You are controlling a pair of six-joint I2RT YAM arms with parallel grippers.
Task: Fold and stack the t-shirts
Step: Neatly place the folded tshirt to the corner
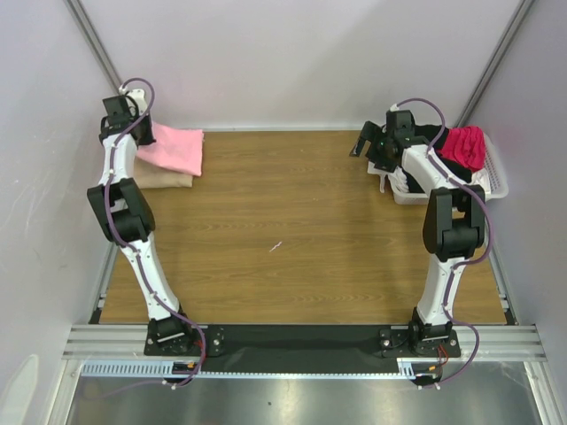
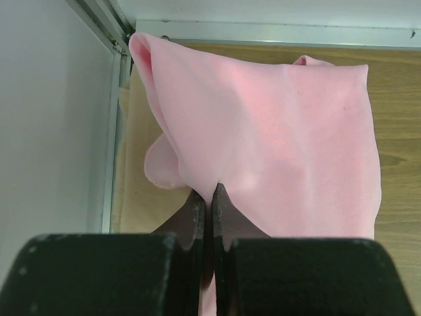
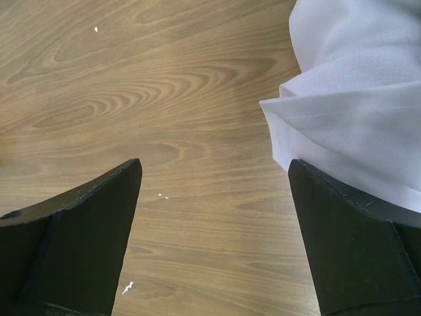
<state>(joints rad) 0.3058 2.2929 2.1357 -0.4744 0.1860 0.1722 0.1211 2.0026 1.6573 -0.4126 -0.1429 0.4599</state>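
Wood-grain table (image 1: pixel 292 230) stands between pale walls. At its far left corner the light pink t-shirt (image 2: pixel 276 138) lies on top of the tan t-shirt (image 1: pixel 164 179). The left gripper (image 2: pixel 209 197) has its jaws pressed together on an edge of the pink cloth, pinching it. Near the far right corner the white t-shirt (image 3: pixel 355 85) lies just beside one finger of the right gripper (image 3: pixel 214 168), whose jaws are spread wide over bare wood and hold nothing.
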